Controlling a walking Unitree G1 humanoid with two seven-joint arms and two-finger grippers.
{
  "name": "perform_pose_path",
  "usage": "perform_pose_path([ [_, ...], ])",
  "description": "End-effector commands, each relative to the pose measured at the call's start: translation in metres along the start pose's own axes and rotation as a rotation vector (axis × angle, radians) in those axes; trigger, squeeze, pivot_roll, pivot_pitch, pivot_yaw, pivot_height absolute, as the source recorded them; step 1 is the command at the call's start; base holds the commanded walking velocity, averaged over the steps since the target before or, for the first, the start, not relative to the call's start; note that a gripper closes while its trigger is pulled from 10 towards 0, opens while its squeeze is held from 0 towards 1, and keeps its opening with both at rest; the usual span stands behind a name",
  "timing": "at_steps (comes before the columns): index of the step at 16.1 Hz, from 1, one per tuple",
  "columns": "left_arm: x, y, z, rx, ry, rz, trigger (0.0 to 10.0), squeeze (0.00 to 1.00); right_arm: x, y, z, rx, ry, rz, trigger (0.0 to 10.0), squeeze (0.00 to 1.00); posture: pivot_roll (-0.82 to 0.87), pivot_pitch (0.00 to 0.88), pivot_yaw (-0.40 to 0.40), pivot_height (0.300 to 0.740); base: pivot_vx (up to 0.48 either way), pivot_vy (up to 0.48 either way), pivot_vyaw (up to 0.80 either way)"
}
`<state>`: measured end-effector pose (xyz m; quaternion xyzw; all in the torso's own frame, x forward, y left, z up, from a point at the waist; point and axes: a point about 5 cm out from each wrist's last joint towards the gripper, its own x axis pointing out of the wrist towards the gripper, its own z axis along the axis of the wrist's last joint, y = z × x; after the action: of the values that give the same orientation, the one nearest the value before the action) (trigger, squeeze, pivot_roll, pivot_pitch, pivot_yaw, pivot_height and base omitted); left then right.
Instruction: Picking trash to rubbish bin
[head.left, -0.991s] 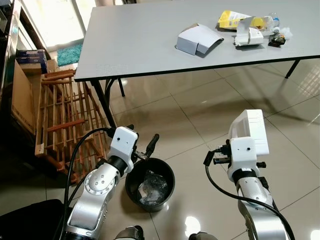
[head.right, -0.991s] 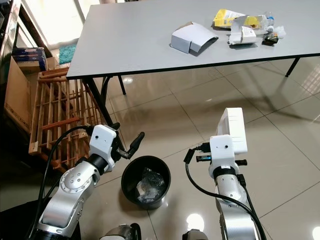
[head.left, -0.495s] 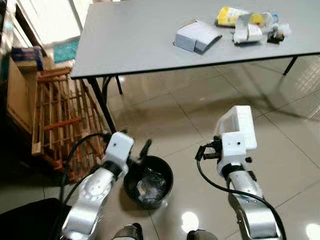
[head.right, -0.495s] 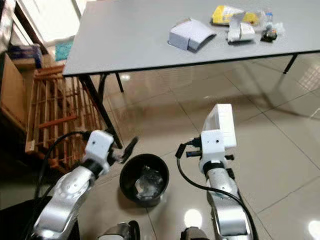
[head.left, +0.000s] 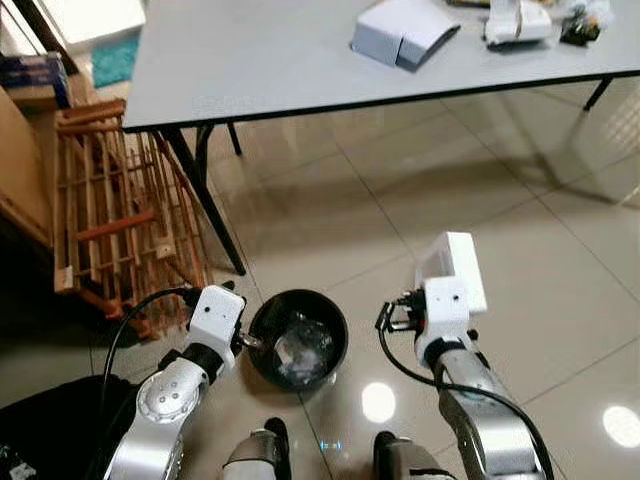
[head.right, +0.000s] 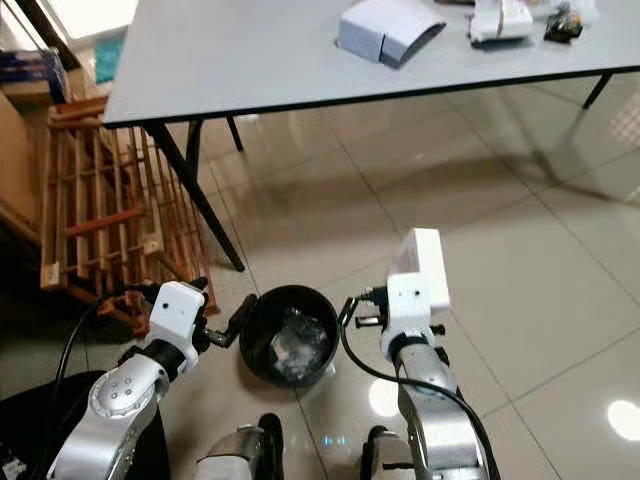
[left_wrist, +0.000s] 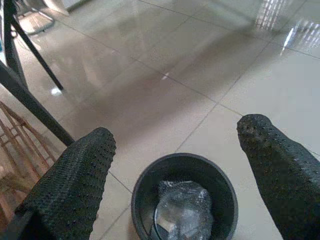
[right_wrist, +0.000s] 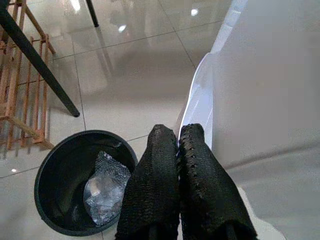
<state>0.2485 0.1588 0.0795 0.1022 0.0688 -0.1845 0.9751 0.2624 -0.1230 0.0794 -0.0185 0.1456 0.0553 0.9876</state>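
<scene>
A round black plastic rubbish bin stands on the glossy beige tiled floor, crumpled clear plastic trash lying inside. The right gripper — fingers clamped on a flat white carton — holds it upright just right of the bin. The left gripper hovers near the bin's left rim, fingers spread, empty. More litter — a white folded box among it — sits on the grey table.
</scene>
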Motion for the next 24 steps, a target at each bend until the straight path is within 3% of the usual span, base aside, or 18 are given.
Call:
perform_pose_path([
  [1,-0.006,0.002,-0.008,-0.009,0.024,0.004,10.0,0.0,-0.001,0.002,-0.009,0.002,0.044,0.018,10.0,0.0,0.03,0.324,0.048,0.74,0.0,0.0,0.0],
  [3,-0.007,0.001,-0.012,0.0,0.038,0.005,10.0,0.0,0.005,-0.004,-0.011,-0.011,0.057,0.005,10.0,0.0,0.03,0.328,0.041,0.74,0.0,0.0,0.0],
  [12,-0.008,-0.001,-0.012,0.0,0.035,-0.02,10.0,0.0,0.008,0.001,-0.016,0.024,0.062,0.025,10.0,0.0,0.04,0.324,0.041,0.74,0.0,0.0,0.0],
  [14,-0.012,-0.002,-0.016,0.008,0.052,-0.064,10.0,0.0,0.006,0.002,-0.021,0.028,0.079,0.029,10.0,0.0,0.04,0.329,0.044,0.74,0.0,0.0,0.0],
  [19,-0.015,-0.001,-0.017,0.012,0.063,-0.062,10.0,0.0,0.002,0.004,-0.03,0.033,0.099,0.027,10.0,0.0,0.05,0.349,0.047,0.74,0.0,0.0,0.0],
  [24,-0.028,0.001,-0.02,0.025,0.09,-0.08,10.0,0.0,-0.008,0.01,-0.043,0.054,0.137,0.029,10.0,0.0,0.06,0.393,0.064,0.74,0.0,0.0,0.0],
])
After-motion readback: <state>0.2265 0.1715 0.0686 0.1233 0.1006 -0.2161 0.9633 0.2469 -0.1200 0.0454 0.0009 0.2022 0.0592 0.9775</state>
